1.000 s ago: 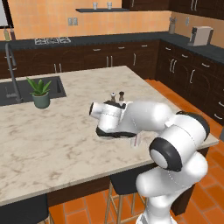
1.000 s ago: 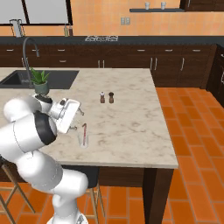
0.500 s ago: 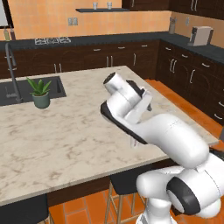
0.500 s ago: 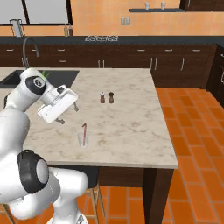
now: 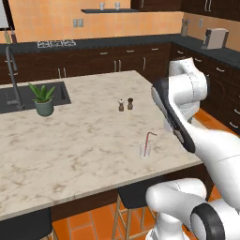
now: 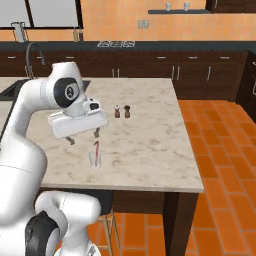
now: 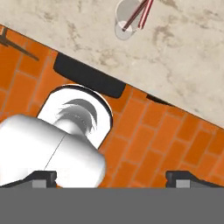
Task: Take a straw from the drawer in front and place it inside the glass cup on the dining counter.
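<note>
Up off the worktop (image 6: 150, 145), gripper (image 6: 84, 137) in the right base view, fingers pointing down, spread well apart, nothing between them. Sits above and just left of the glass cup (image 6: 95, 159) in that view, not touching it. In the hand view, gripper (image 7: 112, 178) tips far apart at the bottom corners, empty, looking down past the worktop edge (image 7: 183, 74) onto orange brick floor (image 7: 153, 144) and a dark stool seat (image 7: 87, 78) tucked under the edge.

Straw (image 6: 96, 151) already standing in the glass cup, leaning, bent tip at top. Same in the left base view: straw (image 5: 148, 141) tilted inside the glass cup (image 5: 145, 150), bent tip pointing right. From the hand view, looking into the glass cup (image 7: 127, 19) from above, straw (image 7: 139, 14) slanting out over the rim toward the upper right.

Glass cup upright on the dining worktop (image 5: 70, 140), near its front edge, right of centre in the left base view. Salt and pepper shakers (image 5: 125, 104) side by side farther back, well apart from the cup. Potted plant (image 5: 43, 99) near the sink (image 5: 18, 96) at the far left, faucet (image 5: 13, 77) beside it. Dark cabinets and black countertop (image 5: 117, 42) along the back wall. Drawer fronts visible among them.
</note>
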